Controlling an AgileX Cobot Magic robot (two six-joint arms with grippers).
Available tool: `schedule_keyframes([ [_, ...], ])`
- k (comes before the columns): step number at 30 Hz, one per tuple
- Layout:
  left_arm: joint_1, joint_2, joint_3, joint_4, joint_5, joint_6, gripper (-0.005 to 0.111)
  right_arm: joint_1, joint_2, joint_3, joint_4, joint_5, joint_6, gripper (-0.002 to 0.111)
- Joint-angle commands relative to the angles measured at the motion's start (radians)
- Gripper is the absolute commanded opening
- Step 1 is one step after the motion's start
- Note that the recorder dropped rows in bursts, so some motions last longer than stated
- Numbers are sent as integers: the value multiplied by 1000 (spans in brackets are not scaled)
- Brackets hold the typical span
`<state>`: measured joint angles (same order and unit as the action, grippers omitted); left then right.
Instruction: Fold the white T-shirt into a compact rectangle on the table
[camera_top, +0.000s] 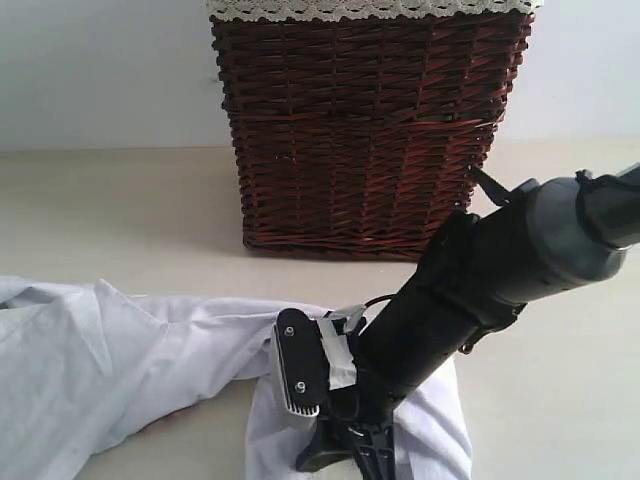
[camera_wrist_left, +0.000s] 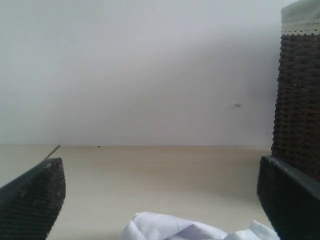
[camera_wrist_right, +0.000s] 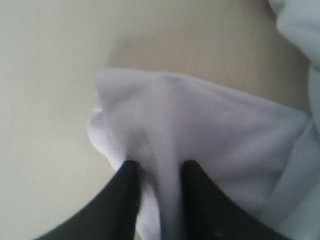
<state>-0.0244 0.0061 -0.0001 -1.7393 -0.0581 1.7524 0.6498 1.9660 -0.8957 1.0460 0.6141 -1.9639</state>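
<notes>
The white T-shirt (camera_top: 100, 350) lies crumpled across the near part of the cream table (camera_top: 120, 210), with a bunched end under the right arm. My right gripper (camera_top: 352, 462) points down into that end. In the right wrist view its two dark fingers (camera_wrist_right: 125, 185) pinch a raised fold of the shirt (camera_wrist_right: 210, 125), and cloth fills the gap at the right gripper (camera_wrist_right: 157, 167). My left gripper (camera_wrist_left: 160, 169) is open wide and high over the table, nothing between its pads (camera_wrist_left: 40, 195). A rumpled edge of the shirt (camera_wrist_left: 170, 227) shows below it. The lettering is hidden.
A dark brown wicker basket (camera_top: 365, 130) with a lace-trimmed liner (camera_top: 370, 8) stands at the back of the table against a pale wall. Its side (camera_wrist_left: 300, 100) is close beside the left gripper's far finger. Bare table lies left of the basket.
</notes>
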Motion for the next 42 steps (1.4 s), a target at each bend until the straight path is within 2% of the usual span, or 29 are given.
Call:
schedule_keyframes([
  [1, 2, -6, 0, -5, 3, 2, 105, 2, -39, 1, -155, 83, 141, 0],
  [2, 2, -6, 0, -5, 3, 2, 105, 2, -66, 1, -210, 161, 146, 0],
  [5, 2, -6, 0, -5, 3, 2, 105, 2, -183, 1, -371, 604, 126, 0],
  [9, 2, -6, 0, -5, 3, 2, 105, 2, -220, 12, -433, 607, 249, 0],
  [11, 2, -6, 0, -5, 5, 2, 105, 2, -220, 12, -440, 558, 335, 5],
  [13, 2, -6, 0, -5, 5, 2, 105, 2, -220, 12, -442, 533, 386, 17],
  [18, 2, -6, 0, -5, 5, 2, 105, 2, -243, 12, -413, 501, 398, 60],
  [20, 2, -6, 0, -5, 5, 2, 105, 2, -293, 12, -400, 467, 400, 68],
  [24, 2, -6, 0, -5, 5, 2, 105, 2, -452, 12, -408, 393, 440, 69],
  [26, 2, -6, 0, -5, 5, 2, 105, 2, -517, 12, -465, 391, 555, 69],
  [30, 2, -6, 0, -5, 5, 2, 105, 2, -535, 35, -658, 524, 843, 69],
  [38, 2, -6, 0, -5, 5, 2, 105, 2, -467, 196, -685, 437, 848, 69],
  [42, 2, -6, 0, -5, 5, 0, 105, 2, -440, 235, -685, 310, 848, 68],
])
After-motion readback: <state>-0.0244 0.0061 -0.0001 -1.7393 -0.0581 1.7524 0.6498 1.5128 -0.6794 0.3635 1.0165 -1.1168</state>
